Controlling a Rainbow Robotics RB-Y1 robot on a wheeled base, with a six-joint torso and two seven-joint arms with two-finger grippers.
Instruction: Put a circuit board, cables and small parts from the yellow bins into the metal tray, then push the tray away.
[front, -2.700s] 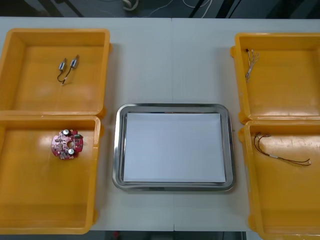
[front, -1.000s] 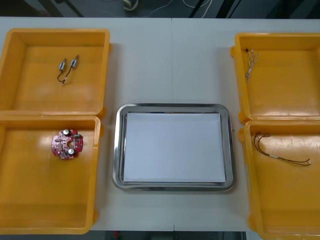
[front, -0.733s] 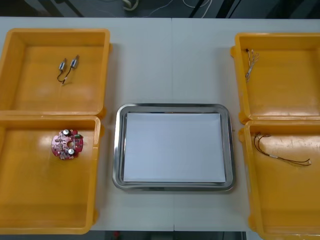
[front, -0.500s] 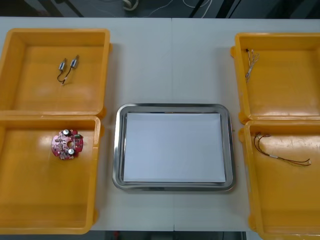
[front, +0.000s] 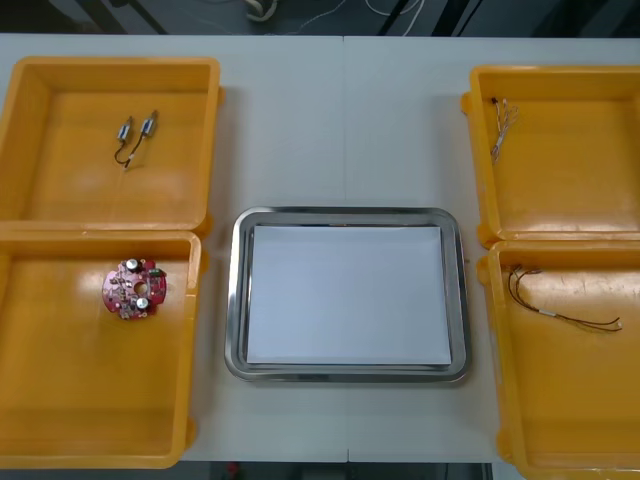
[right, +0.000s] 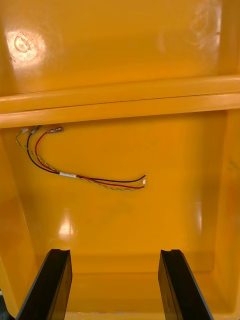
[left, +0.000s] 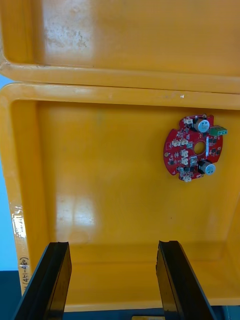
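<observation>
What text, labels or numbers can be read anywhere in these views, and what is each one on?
"(451-480)", roughly: handwritten directly on the rim of the yellow bin holding the circuit board, by the left gripper, jaws open.
Circuit board's markings: too small to read.
By the right gripper, facing the cable: none.

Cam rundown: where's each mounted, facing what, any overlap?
Front: above the arms, steeply down on table, metal tray, yellow bins.
Right wrist: right arm, facing red and yellow cable; right pincer open.
Left wrist: left arm, facing circuit board; left pincer open.
Shared: front view shows that circuit board and cable too.
</observation>
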